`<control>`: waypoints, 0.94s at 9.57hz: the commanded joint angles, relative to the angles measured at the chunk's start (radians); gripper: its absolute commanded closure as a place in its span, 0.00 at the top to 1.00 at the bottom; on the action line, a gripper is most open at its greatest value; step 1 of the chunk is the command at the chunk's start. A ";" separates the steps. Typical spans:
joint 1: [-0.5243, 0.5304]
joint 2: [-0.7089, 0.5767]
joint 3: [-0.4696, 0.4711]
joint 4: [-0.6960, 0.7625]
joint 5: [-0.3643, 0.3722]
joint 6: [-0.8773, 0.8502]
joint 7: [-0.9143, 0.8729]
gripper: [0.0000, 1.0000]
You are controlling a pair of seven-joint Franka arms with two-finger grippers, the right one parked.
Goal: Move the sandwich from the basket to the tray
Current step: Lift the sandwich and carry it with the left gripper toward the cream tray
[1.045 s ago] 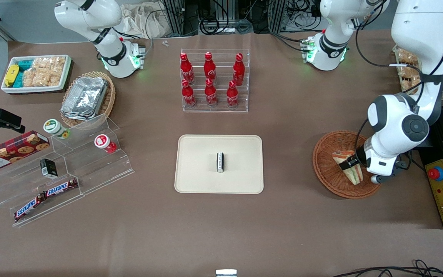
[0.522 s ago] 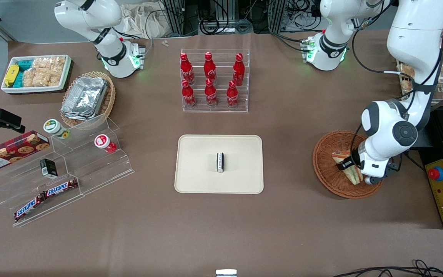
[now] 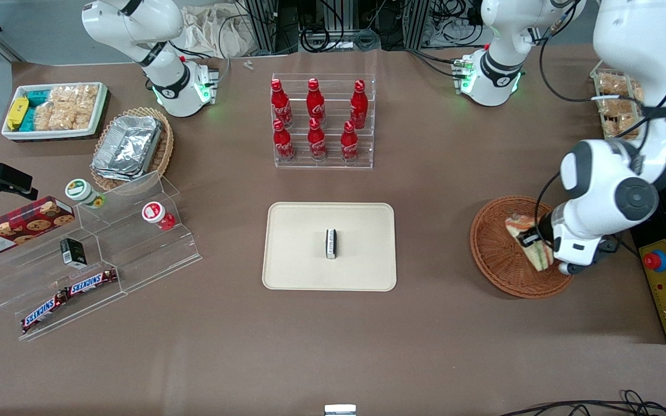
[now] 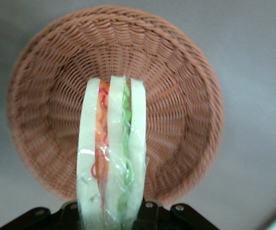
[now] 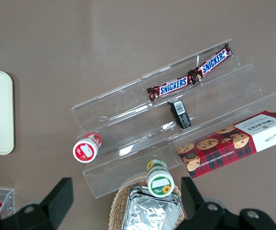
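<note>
tool (image 3: 532, 240): left arm's two-finger tool, right side of the front frame, over the basket, pinching the sandwich at its wide end
sandwich (image 3: 528, 241): triangular white-bread wedge in clear wrap, green and orange-red filling; held in the tool, above the basket floor. Wrist view shows the sandwich (image 4: 111, 158) edge-on with the wicker weave out of focus underneath, so it looks lifted clear; contact with the rim cannot be told
basket (image 3: 492, 248): round shallow reddish-brown wicker basket on the worktop, toward the working arm's end; in the wrist view the basket (image 4: 186, 86) fills most of the frame, nothing else in it
tray (image 3: 298, 254): flat beige rectangular tray with rounded corners, centre of the front frame, well apart from the basket
small block (image 3: 330, 243): small black-and-white block lying near the tray's middle
bottle rack (image 3: 323, 164): clear acrylic tiered rack with six red bottles, upper centre of the front frame, farther from the front camera than the tray
worktop (image 3: 425, 346): brown surface under all of it
</note>
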 commanded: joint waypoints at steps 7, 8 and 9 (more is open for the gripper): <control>-0.409 0.137 -0.004 0.492 0.010 -0.227 -0.015 0.00; -0.478 0.188 -0.003 0.494 0.016 -0.136 -0.021 0.00; -0.518 0.240 -0.003 0.494 0.016 -0.046 -0.022 0.00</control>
